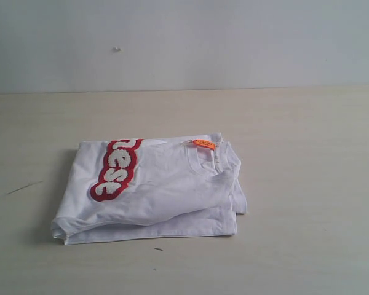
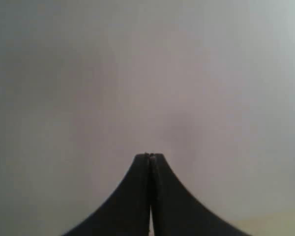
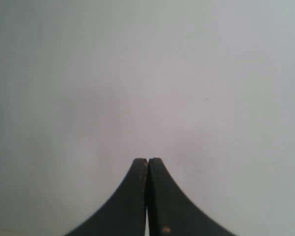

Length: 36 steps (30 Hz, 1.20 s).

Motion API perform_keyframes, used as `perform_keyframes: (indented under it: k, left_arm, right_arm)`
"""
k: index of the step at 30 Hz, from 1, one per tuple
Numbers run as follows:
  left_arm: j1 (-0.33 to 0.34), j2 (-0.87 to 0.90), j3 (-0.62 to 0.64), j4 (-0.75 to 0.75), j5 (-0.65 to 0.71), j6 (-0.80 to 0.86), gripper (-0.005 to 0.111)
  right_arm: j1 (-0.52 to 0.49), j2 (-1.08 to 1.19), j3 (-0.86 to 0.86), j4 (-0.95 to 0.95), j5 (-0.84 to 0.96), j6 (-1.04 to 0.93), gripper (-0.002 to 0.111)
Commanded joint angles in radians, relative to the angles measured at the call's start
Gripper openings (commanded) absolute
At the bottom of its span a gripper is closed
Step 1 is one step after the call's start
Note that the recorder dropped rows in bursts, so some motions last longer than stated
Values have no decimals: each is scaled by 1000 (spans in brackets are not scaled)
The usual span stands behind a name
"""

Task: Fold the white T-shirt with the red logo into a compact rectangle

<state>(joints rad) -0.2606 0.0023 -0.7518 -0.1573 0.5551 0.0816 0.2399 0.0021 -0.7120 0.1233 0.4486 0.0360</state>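
A pale beige table [image 1: 307,203] runs back to a plain grey-white wall [image 1: 234,43]. A thin dark scratch [image 1: 23,187] marks its left side. The folded white cotton T-shirt [image 1: 166,184] lies left of centre, with the red logo patch [image 1: 115,169] on top at its left and a small orange collar tag [image 1: 203,144] at its far edge. The black left gripper [image 2: 149,156] and black right gripper [image 3: 147,160] each face a blank pale surface, tips pressed together on nothing.

Soft, even light fills the exterior view; the shirt [image 1: 166,184] throws a faint shadow toward nine o'clock. Both wrist views look hazy, blurred, grey.
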Motion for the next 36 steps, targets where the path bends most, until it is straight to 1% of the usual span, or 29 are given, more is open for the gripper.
perform_keyframes:
  k: [1,5,8,10,14,17,19,21,24,28,33,36]
  left_arm:
    - [20,-2,48,200,-107,-241,0]
    - [44,-2,140,194,-248,-243,0]
    - [75,-2,206,192,-316,-243,0]
    - [108,-2,235,192,-337,-243,0]
    - [201,-2,282,190,-345,-246,0]
    - [252,-2,305,179,-349,-246,0]
    - [272,-2,325,175,-356,-246,0]
    - [283,-2,348,168,-376,-246,0]
    - [286,-2,401,172,-453,-246,0]
    - [286,-2,495,227,-533,-246,0]
    - [286,-2,622,240,-636,-246,0]
    - [286,-2,699,253,-720,-246,0]
  right_arm:
    - [-2,-2,4,1,-3,-7,0]
    - [-2,-2,4,1,-3,-9,0]
    - [-2,-2,4,1,-3,-9,0]
    - [-2,-2,4,1,-3,-9,0]
    - [-2,-2,4,1,-3,-7,0]
    - [-2,-2,4,1,-3,-7,0]
    - [-2,-2,4,1,-3,-7,0]
    - [-2,-2,4,1,-3,-7,0]
    - [-2,-2,4,5,-3,-8,0]
    - [-2,-2,4,5,-3,-8,0]
    - [-2,-2,4,5,-3,-8,0]
    - [-2,-2,4,5,-3,-8,0]
